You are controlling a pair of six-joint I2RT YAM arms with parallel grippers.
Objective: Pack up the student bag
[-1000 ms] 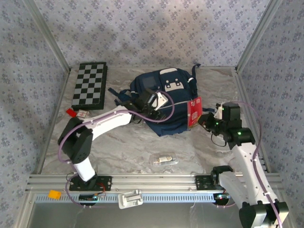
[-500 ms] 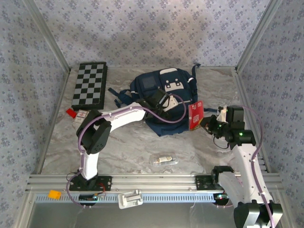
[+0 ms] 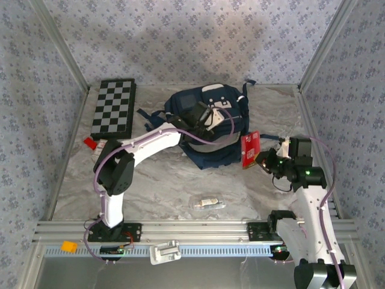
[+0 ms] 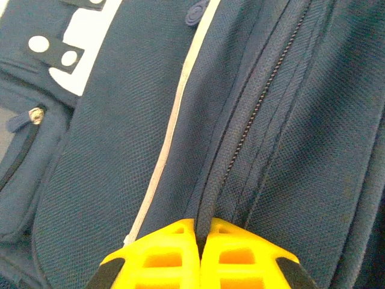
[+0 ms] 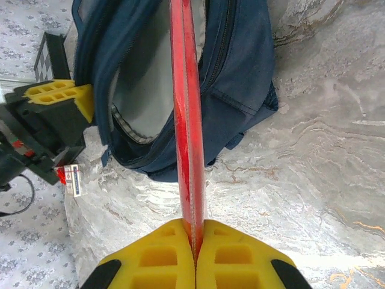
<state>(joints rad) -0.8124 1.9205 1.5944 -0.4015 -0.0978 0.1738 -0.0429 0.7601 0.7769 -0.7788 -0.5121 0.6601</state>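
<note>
Your left tool has its two yellow, ribbed plastic fingers pressed together on a raised fold of the student bag, right where the dark zipper runs down the coarse navy weave. In the top view this tool sits on top of the bag. A thin white trim stripe runs beside the zipper, and beyond it lie a white panel and a small round metal zip pull on the front pocket.

Your right tool is clamped on the near edge of a thin red book, a flat, stiff, glossy slab held upright on its edge. Along that edge you look straight at the bag's mouth, which gapes to show pale grey lining. You cannot tell from here whether the book's far end is inside the mouth. From above, the book stands just beside the bag's right flank, with the right tool to the right of it.

The student bag lies soft and rumpled on the grey marbled worktop, toward the back wall, with a dark strap trailing off its left side. Left of the bag lies a flat, rectangular black-and-white chessboard, well apart from it. A small red and white item sits nearer you than the board. In front of the bag, a small clear packet lies flat on the worktop.
</note>
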